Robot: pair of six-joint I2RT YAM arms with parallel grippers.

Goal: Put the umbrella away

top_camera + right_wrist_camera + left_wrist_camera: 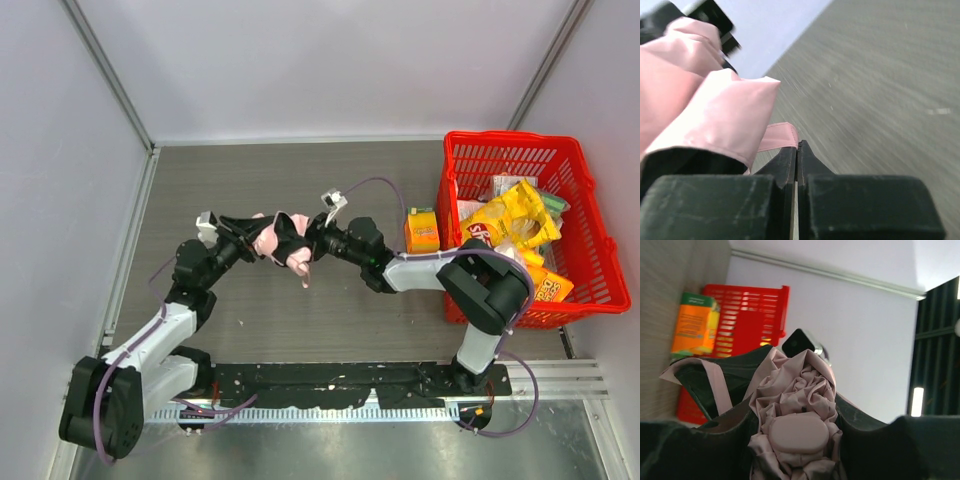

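Left gripper: the left gripper (236,239) stood partway closed around the folded body of the umbrella (280,240). In the left wrist view the crumpled pink cloth and its rounded cap filled the gap between the dark fingers (705,450). This hold probably served as an anchor, keeping the bundle steady while the other arm worked.

Umbrella, place: it hung in the air above the table (300,180), between the two arms and left of centre. It rested on nothing, and a loose lobe of cloth drooped beneath it.

Umbrella, condition: the canopy was bunched and untidy rather than wound flat, so I judged the task to be at the wrapping stage, well short of done.

Strap: the narrow pink strap (778,136) ran out from under a fold of cloth to the tip of the right fingers.

Right gripper: the right gripper (797,155) was closed tight, the jaws meeting with no gap to be seen. The strap end appeared pinched at the very tip, likely so the strap could be drawn around the bundle.

Risk: a grip that shallow on thin cloth could slip under tension.

Orange carton: an orange carton (422,230) stood upright on the table, just beside the basket's left wall and apart from both arms.

Red basket: the red basket (500,155) sat at the far right, holding a yellow snack bag (510,222) and other packets. Whether it was meant to receive the umbrella, I could not tell.
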